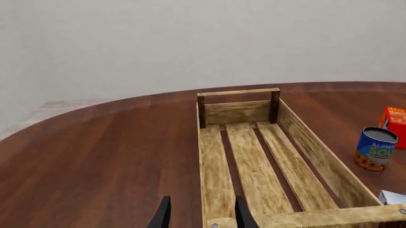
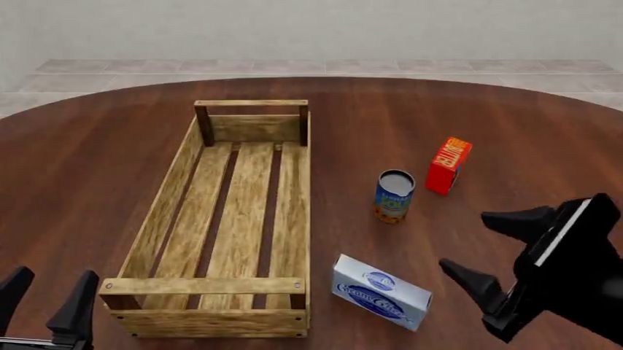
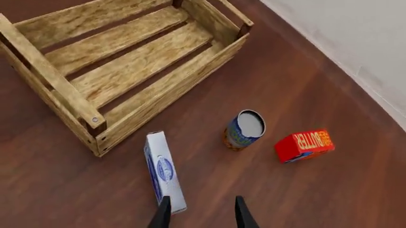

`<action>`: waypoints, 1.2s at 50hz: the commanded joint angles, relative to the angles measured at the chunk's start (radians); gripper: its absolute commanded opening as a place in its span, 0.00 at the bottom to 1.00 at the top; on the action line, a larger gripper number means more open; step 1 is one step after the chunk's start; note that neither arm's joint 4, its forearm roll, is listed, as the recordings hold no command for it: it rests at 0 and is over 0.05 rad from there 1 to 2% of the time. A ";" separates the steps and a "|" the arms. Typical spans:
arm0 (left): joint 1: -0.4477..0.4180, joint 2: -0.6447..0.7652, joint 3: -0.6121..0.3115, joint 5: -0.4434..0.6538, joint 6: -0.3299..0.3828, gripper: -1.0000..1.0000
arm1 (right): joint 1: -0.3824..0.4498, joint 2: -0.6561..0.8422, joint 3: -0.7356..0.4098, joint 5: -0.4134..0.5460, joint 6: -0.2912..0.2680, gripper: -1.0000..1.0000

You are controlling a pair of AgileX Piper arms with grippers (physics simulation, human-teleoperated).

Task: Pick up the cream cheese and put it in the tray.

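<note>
Front view — cream cheese (image 2: 381, 292) box, "BUTTER" box (image 2: 449, 165), "SOUP" can (image 2: 395, 195) — both hands released.

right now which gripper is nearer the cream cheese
Right. The right gripper is open just to the right of the cream cheese, apart from it. The left gripper sits at the table's near-left edge, with the tray between it and the box.
</note>
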 commanded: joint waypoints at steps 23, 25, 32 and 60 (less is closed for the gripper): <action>-0.009 0.006 -0.001 0.003 0.007 1.00 | 0.053 0.382 -0.044 0.001 -0.104 1.00; -0.010 0.004 -0.001 0.005 0.008 1.00 | 0.046 0.404 -0.038 -0.011 -0.108 1.00; -0.012 0.005 -0.001 0.004 0.007 1.00 | 0.035 0.443 -0.026 -0.046 -0.124 1.00; -0.016 0.005 0.000 0.005 0.013 1.00 | 0.073 0.560 0.033 -0.125 -0.127 1.00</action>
